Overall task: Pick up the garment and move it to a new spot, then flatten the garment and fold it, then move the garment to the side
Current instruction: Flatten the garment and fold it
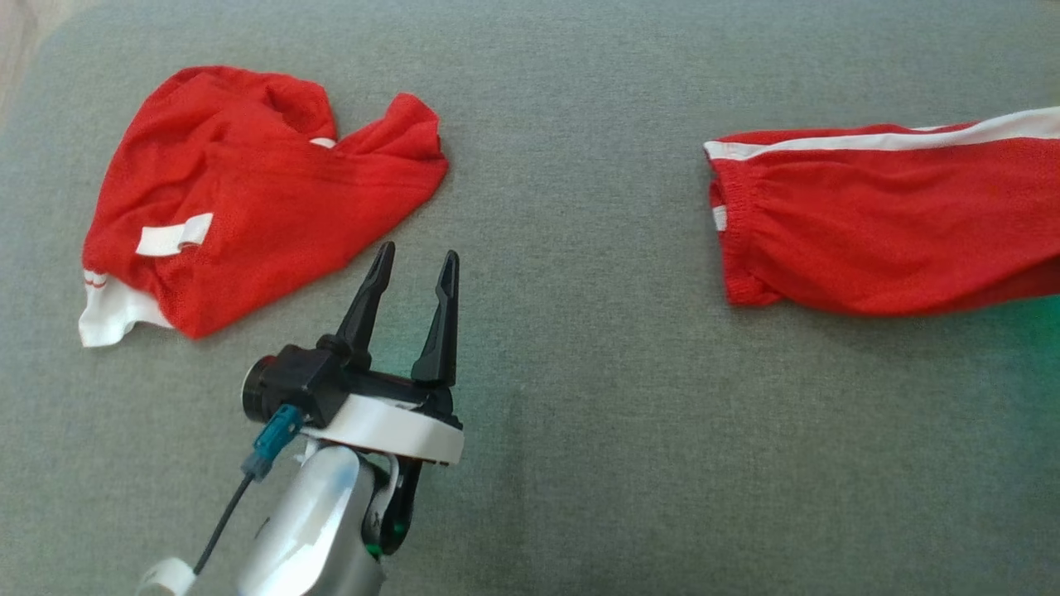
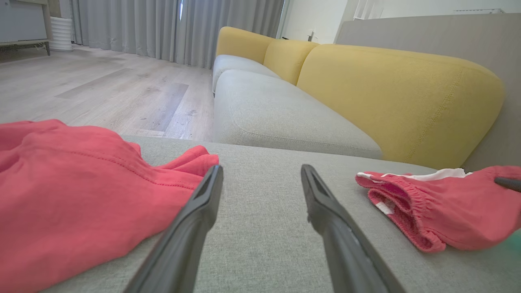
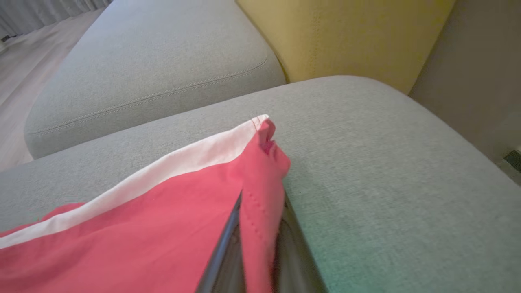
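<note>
A red garment [image 1: 886,223] with a white side stripe and an elastic waistband lies on the grey cushion at the right, running off the right edge of the head view. In the right wrist view my right gripper [image 3: 262,200] is shut on a corner of this garment [image 3: 163,219], with a fold of red cloth pinched between the dark fingers. The same garment [image 2: 447,207] lies to the right in the left wrist view. My left gripper [image 1: 417,255] stands open over bare cushion, nothing between its fingers [image 2: 203,211], just right of a crumpled red garment [image 1: 248,199].
The crumpled red garment [image 2: 73,195] with white trim lies at the left of the grey cushion [image 1: 580,372]. Beyond are a second grey seat [image 2: 276,118], yellow backrests [image 2: 399,97] and wooden floor [image 2: 101,89].
</note>
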{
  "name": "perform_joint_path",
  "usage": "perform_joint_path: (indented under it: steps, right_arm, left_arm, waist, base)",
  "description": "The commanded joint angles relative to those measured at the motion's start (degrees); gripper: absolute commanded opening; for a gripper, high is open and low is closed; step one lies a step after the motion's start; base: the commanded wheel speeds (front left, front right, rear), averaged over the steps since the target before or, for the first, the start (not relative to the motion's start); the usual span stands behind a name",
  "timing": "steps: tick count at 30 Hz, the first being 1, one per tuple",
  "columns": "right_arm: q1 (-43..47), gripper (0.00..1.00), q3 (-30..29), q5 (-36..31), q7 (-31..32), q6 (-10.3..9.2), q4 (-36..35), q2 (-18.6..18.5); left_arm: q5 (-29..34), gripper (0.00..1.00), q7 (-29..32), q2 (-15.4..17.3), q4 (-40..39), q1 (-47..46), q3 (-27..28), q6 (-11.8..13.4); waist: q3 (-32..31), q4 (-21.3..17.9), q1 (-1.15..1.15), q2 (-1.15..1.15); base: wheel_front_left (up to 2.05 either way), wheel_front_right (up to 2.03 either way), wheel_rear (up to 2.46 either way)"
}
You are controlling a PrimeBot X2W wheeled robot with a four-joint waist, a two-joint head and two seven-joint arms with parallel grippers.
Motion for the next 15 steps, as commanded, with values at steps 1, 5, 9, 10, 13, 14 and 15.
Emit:
perform_joint_path:
  steps: [1, 5, 9, 10, 13, 14, 15]
  right_arm:
    - [-0.39, 0.0, 0.64, -0.72, -1.24, -0.05, -1.23, -0.71]
    - [-1.19, 0.0, -0.22, -1.48, -3.2, -0.05, -0.06, 0.53]
    - [-1.75, 0.0, 0.28, -1.65, -5.13, -0.05, 0.03, 2.25]
    - [-1.8, 0.0, 0.64, -1.59, -5.57, -0.05, -0.12, 2.71]
    - [-1.63, 0.0, 2.24, -1.13, -6.69, -0.05, -1.03, 4.28]
    - [-1.54, 0.0, 2.78, -0.81, -7.01, -0.05, -1.47, 4.89]
    - [-1.45, 0.0, 3.46, -0.55, -7.19, -0.05, -1.95, 5.5]
  left_arm:
    - [0.51, 1.0, -0.3, 0.29, -1.69, -0.42, 1.94, -0.17]
    - [0.87, 1.0, -0.3, 0.29, -1.5, -0.24, 1.97, -0.42]
    - [1.1, 1.0, -0.3, 0.29, -0.89, -0.06, 2.06, -0.72]
    - [1.2, 1.0, -0.3, 0.29, -0.72, 0.05, 2.22, -0.76]
    - [1.47, 1.0, -0.3, 0.29, -0.37, 0.67, 2.77, -0.88]
    - [1.54, 1.0, -0.3, 0.29, -0.3, 0.96, 3.01, -0.91]
    - [1.51, 1.0, -0.3, 0.29, -0.27, 1.3, 3.31, -0.93]
  waist:
    - [0.04, -0.17, 0.0, 0.0]
    - [0.08, -0.41, 0.0, 0.0]
    - [-0.77, -0.24, 0.0, 0.0]
    - [-1.17, -0.21, 0.0, 0.0]
    - [-2.82, -0.15, 0.0, 0.0]
    - [-3.47, -0.17, 0.0, 0.0]
    - [-4.09, -0.23, 0.0, 0.0]
  base:
    - [0.0, 0.0, 0.0]
    - [0.0, 0.0, 0.0]
    - [0.0, 0.0, 0.0]
    - [0.0, 0.0, 0.0]
    - [0.0, 0.0, 0.0]
    - [0.0, 0.0, 0.0]
    - [0.0, 0.0, 0.0]
